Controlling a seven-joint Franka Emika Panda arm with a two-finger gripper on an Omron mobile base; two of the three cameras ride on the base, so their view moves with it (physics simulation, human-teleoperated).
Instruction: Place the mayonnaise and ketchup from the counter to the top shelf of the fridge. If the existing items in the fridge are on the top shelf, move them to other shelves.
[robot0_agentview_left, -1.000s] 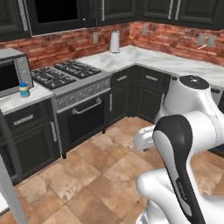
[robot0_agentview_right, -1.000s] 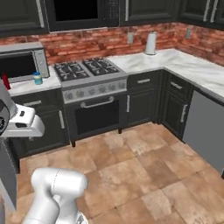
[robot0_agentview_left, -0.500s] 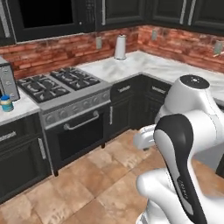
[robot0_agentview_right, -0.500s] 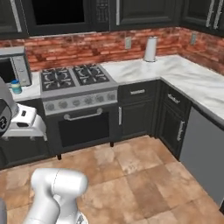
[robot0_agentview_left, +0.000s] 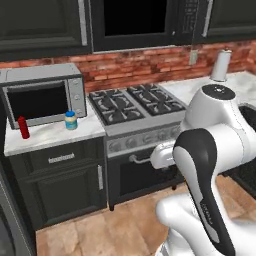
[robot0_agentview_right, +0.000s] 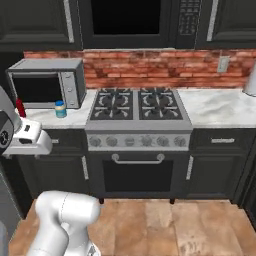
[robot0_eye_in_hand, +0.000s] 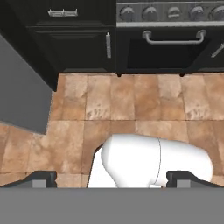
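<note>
The ketchup bottle (robot0_agentview_left: 23, 127) and mayonnaise jar (robot0_agentview_left: 71, 120) stand on the tabletop (robot0_agentview_left: 50, 135) at centre left, before the microwave (robot0_agentview_left: 42, 100). The fingers (robot0_eye_in_hand: 44, 178) are spread wide, empty, aimed at the floor. Best to square up before reaching. Since earlier, the view has swung left, bringing both into frame.

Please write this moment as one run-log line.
gripper: open, empty | ketchup, mayonnaise: on counter by microwave | phase: approaching
</note>
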